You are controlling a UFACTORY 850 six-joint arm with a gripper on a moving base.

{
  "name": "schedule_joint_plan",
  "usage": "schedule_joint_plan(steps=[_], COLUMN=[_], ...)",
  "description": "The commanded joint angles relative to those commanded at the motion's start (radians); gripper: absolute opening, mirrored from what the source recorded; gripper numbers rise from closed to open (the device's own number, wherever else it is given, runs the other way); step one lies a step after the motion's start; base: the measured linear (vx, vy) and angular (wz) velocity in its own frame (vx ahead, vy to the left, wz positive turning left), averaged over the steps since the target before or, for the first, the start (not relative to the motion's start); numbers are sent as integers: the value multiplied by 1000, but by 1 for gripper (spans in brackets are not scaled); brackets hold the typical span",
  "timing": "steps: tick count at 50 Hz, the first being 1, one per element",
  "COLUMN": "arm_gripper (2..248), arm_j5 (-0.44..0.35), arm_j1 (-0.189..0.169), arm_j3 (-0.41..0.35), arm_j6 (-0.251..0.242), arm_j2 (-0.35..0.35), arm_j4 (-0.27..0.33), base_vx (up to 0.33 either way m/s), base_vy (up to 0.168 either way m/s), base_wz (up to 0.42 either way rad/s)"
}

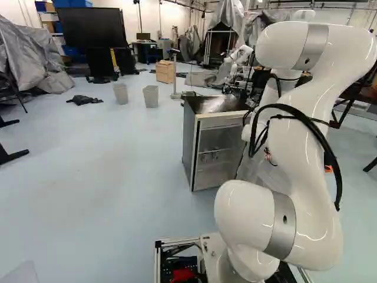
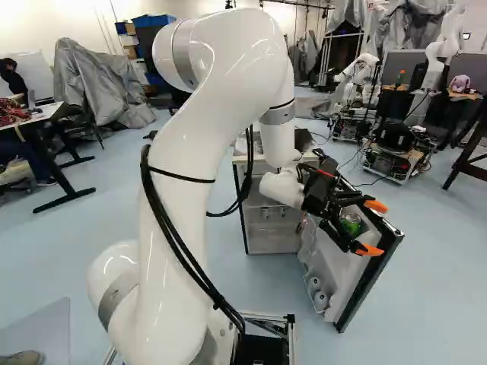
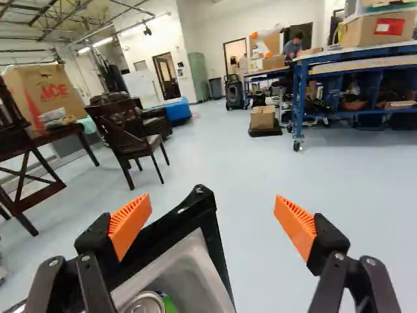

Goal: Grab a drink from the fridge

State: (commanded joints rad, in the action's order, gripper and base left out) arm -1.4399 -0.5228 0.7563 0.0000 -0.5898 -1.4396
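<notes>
One green can (image 3: 144,304) (one gripper (image 2: 372,227), spread)

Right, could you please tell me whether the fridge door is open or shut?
It is open: the door stands swung out from the fridge, its inner side showing, with a green can in it.

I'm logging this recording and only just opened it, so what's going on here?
A white robot arm is working at a small fridge whose door stands open. Its gripper is open at the door's upper end, near a green can in the door's upper rack. It holds nothing, so the drink has yet to be grabbed.
</notes>
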Motion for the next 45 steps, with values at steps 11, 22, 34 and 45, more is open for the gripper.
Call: schedule_joint_plan(steps=[11, 22, 34, 45], arm_gripper=[247, 247, 247, 247], arm_j5=[0, 0, 0, 0], arm_j1=[21, 43, 68, 92], arm_j3=[-82, -163, -249, -327], arm_j6=[0, 0, 0, 0], arm_j2=[45, 92, 146, 198], arm_j4=[107, 222, 348, 464], base_vx=[0, 0, 0, 0], base_vy=[0, 0, 0, 0], base_wz=[0, 0, 0, 0])
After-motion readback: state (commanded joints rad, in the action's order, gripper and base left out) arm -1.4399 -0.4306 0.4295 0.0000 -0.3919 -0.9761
